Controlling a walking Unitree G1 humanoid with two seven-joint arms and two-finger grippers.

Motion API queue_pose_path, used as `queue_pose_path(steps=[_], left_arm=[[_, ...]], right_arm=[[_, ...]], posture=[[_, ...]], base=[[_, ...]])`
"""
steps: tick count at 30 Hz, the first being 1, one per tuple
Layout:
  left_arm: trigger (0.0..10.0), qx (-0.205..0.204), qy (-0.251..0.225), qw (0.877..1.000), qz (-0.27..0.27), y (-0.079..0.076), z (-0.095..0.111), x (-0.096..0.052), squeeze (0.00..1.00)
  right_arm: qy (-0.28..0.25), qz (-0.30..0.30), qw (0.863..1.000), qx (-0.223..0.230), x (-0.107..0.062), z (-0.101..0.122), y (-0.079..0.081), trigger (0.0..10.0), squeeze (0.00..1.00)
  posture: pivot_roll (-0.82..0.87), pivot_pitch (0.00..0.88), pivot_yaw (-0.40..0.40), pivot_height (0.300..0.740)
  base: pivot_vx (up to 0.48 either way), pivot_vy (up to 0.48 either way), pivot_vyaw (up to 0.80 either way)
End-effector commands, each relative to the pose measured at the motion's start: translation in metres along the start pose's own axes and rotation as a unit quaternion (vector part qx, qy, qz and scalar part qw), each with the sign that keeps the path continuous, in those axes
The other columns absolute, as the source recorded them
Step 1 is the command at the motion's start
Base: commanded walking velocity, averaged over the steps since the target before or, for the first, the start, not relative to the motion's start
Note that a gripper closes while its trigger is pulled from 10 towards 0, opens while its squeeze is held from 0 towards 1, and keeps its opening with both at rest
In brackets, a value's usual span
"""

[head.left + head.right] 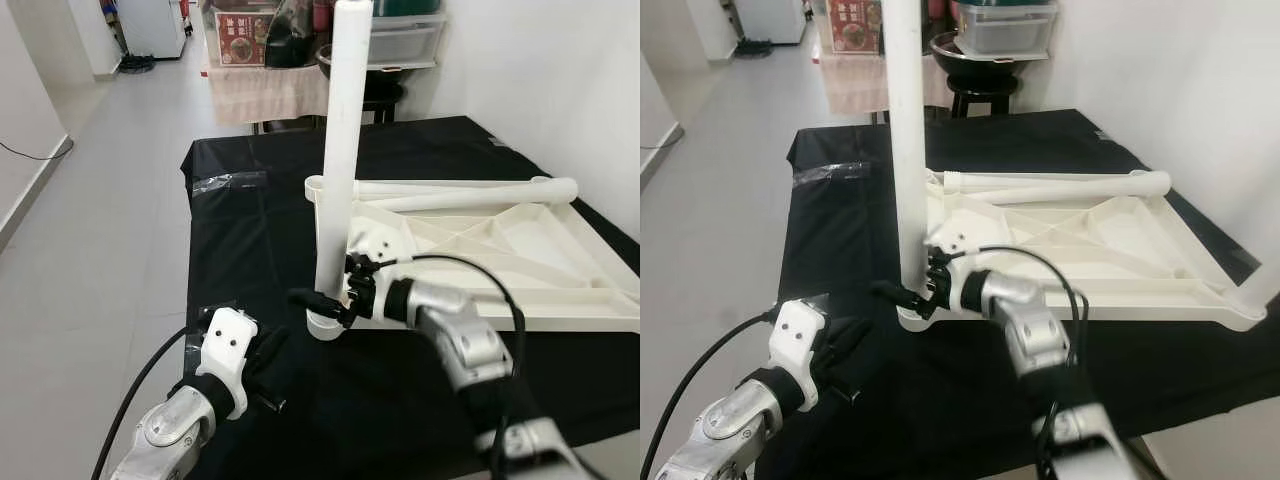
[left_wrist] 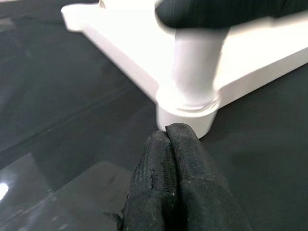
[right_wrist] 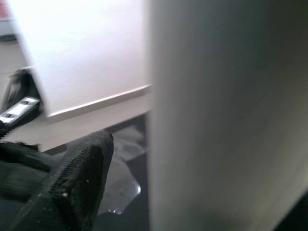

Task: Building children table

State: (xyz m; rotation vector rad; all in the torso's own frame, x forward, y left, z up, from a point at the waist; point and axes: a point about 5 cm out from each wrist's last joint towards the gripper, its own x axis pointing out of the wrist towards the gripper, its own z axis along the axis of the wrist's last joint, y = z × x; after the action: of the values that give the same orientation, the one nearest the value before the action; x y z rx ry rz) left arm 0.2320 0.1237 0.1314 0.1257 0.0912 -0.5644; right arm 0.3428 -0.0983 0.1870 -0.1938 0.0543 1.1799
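left claw: fingers together, just above black tabletop near corner socket
right claw: open by upright white leg at socket
table panel: upside down on tabletop, second leg lying across it

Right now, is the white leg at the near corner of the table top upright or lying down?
Upright. The white leg stands vertically in the corner socket of the upturned table top; the right gripper is at its base.

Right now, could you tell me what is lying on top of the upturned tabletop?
A loose white leg lies across the far edge of the tabletop. Another leg stands upright in the near corner socket, the right gripper at its base. The black cloth beneath is partly hidden.
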Motion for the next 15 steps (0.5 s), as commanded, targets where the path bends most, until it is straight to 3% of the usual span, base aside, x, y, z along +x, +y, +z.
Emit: queue_pose_path(steps=[1,2,6,10,11,13,14,15], left_arm=[[10.0,0.032,0.016,0.999,0.0,0.0,0.0,-0.001,0.0],[10.0,0.05,0.016,0.999,0.0,0.0,0.003,-0.001,0.0],[10.0,0.055,0.005,0.998,0.022,0.001,0.026,0.009,0.0],[10.0,0.086,0.011,0.996,0.032,0.005,0.04,0.015,0.0],[10.0,0.094,0.004,0.995,0.031,0.006,0.045,0.017,0.0],[10.0,0.095,-0.01,0.995,0.024,0.004,0.052,0.018,0.0],[10.0,0.094,-0.026,0.995,0.015,0.001,0.06,0.019,0.0],[10.0,0.094,-0.026,0.995,0.015,0.001,0.06,0.019,0.0]], right_arm=[[0.003,0.023,1.0,-0.002,-0.001,-0.002,-0.002,10.0,0.0],[0.002,0.03,1.0,0.001,-0.001,0.0,-0.003,10.0,0.0],[0.012,0.047,0.999,-0.003,0.004,0.003,-0.011,10.0,0.0],[0.007,0.031,0.998,0.045,0.011,-0.003,-0.019,10.0,0.0],[0.009,0.024,0.998,0.057,0.013,-0.006,-0.02,6.8,0.0],[0.014,0.022,0.998,0.06,0.014,-0.009,-0.02,6.8,0.0],[0.016,0.028,0.997,0.066,0.014,-0.012,-0.02,0.0,0.0],[0.016,0.028,0.997,0.066,0.014,-0.012,-0.02,0.0,0.0]], posture=[[0.02,0.041,-0.027,0.74],[0.02,0.041,-0.027,0.74],[0.04,0.035,-0.03,0.74],[0.04,0.029,-0.035,0.74],[0.04,0.027,-0.034,0.74],[0.04,0.027,-0.033,0.74],[0.04,0.027,-0.038,0.74],[0.04,0.027,-0.038,0.74]], base=[[0.0,0.0,0.0],[0.0,0.0,0.0],[0.0,0.0,0.0],[0.0,0.0,0.0],[0.0,0.0,0.0],[0.0,0.0,0.0],[0.0,0.0,0.0],[0.0,0.0,0.0]])
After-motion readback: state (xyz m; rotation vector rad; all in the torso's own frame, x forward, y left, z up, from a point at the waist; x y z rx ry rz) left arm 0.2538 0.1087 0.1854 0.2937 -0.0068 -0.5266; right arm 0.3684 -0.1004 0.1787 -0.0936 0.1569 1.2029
